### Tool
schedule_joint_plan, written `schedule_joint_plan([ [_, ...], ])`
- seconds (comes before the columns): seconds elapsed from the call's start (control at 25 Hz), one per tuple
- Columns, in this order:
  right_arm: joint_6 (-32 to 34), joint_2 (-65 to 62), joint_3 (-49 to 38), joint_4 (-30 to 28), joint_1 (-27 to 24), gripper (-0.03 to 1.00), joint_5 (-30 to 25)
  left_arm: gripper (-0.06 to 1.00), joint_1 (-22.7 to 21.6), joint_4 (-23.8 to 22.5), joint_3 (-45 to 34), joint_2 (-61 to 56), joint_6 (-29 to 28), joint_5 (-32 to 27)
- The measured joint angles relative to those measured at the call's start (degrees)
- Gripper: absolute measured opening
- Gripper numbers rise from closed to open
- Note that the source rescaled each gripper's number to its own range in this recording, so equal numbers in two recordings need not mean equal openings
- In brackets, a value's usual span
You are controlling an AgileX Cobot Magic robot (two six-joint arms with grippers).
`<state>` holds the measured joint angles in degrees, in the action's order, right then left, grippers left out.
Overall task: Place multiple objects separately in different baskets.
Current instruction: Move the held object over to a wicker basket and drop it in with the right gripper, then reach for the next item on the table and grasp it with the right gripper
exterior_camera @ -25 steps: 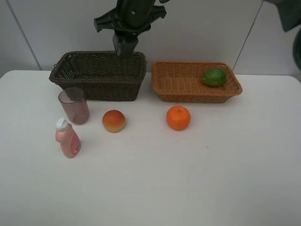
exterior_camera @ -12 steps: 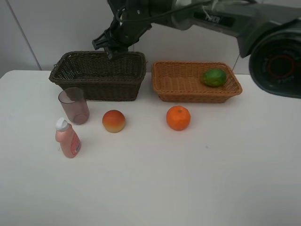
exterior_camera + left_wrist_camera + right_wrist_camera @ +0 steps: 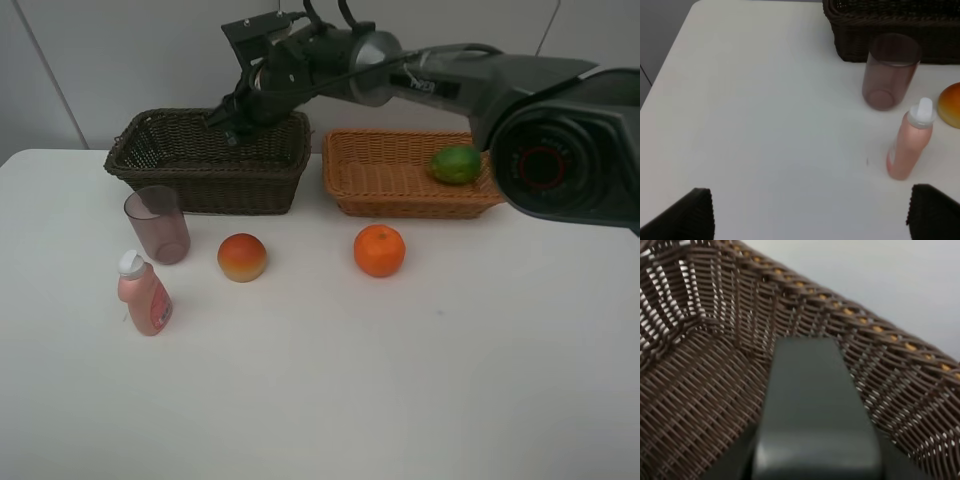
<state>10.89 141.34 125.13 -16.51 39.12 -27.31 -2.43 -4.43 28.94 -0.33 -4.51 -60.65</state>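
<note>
A white table (image 3: 400,380) stands before a plain grey wall. The right gripper (image 3: 232,118), reaching across the middle, is clamped on the black rectangular bottle (image 3: 810,405), which points down into the dark brown basket (image 3: 200,180); whether the bottle touches the basket floor cannot be told. Beside that basket is the light tan basket (image 3: 400,208), with the green fruit (image 3: 456,164) at its far right corner. In front of the baskets lie the orange (image 3: 379,250) and the peach-like fruit (image 3: 242,257). The purplish cup (image 3: 157,224) and the pink bottle (image 3: 145,295) stand upright near the dark basket's left corner. The left gripper (image 3: 810,215) hangs over bare table, jaws spread wide, holding nothing.
</note>
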Motion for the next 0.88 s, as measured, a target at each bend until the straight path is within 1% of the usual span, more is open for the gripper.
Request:
schedule_joint_plan([
  [0.12, 0.0, 0.1, 0.0, 0.0, 0.0, 0.01, 0.0, 1.0, 0.0, 0.0, 0.0, 0.0, 0.0, 0.0],
  [0.16, 0.0, 0.1, 0.0, 0.0, 0.0, 0.07, 0.2, 1.0, 0.0, 0.0, 0.0, 0.0, 0.0, 0.0],
  [0.2, 0.0, 0.1, 0.0, 0.0, 0.0, 0.16, 0.7, 1.0, 0.0, 0.0, 0.0, 0.0, 0.0, 0.0],
  [0.28, 0.0, 0.1, 0.1, 0.3, 0.0, 0.47, 1.2, 1.0, 0.0, 0.0, 0.0, 0.0, 0.0, 0.0],
  [0.32, 0.0, 0.0, 0.1, 0.3, 0.0, 0.6, 1.4, 1.0, 0.0, 0.0, 0.0, 0.0, 0.0, 0.0],
  [0.4, 0.0, 0.0, 0.2, 0.6, 0.0, 0.71, 1.4, 1.0, 0.0, 0.0, 0.0, 0.0, 0.0, 0.0],
  [0.52, 0.0, 0.0, 0.2, 0.7, 0.0, 0.76, 0.8, 1.0, 0.0, 0.0, 0.0, 0.0, 0.0, 0.0],
  [0.88, 0.0, 0.0, 0.2, 2.8, 0.0, 0.78, 0.4, 1.0, 0.0, 0.0, 0.0, 0.0, 0.0, 0.0],
])
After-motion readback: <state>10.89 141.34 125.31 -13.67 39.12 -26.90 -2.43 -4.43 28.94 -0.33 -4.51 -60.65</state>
